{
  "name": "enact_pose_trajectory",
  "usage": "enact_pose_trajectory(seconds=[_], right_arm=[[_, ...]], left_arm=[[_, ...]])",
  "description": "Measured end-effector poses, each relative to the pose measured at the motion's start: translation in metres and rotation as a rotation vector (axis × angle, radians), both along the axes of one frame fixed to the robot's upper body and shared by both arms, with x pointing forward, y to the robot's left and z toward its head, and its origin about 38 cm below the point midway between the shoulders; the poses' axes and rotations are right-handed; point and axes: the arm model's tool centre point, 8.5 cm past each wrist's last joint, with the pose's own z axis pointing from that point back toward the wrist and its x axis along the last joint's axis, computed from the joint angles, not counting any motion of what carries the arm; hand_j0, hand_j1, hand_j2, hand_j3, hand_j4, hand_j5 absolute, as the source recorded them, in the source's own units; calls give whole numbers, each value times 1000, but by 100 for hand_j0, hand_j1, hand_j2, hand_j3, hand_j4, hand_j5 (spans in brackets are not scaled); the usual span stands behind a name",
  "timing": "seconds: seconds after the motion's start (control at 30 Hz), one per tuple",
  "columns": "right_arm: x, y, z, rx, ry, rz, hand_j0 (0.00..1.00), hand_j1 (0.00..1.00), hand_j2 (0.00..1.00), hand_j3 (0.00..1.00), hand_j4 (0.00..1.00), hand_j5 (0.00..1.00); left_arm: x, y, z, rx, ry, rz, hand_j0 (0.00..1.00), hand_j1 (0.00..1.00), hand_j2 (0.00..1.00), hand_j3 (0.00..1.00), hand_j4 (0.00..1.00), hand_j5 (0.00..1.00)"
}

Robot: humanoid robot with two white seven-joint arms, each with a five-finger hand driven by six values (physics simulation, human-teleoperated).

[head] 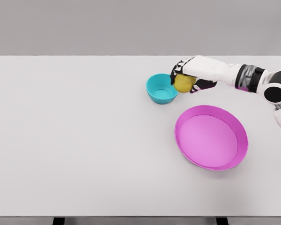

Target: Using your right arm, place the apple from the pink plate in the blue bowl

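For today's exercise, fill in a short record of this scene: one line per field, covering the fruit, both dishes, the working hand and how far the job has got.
fruit: yellow apple, held off the table
holder: right hand, fingers closed around the apple
bowl: blue bowl, nothing visible inside, just left of the apple
plate: pink plate, nothing on it, in front of the hand
surface: white table
left arm: not in view
progress: apple lifted from the plate, beside the bowl's right rim, not yet in the bowl
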Motion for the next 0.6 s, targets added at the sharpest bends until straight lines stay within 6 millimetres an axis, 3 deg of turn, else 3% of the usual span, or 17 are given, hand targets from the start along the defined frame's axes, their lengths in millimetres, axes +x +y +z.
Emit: enact_pose_trajectory(seconds=[0.6], right_arm=[[27,26,-5,15,23,-17,54,54,54,54,54,54]], left_arm=[[0,0,0,0,0,0,100,100,100,100,100,100]])
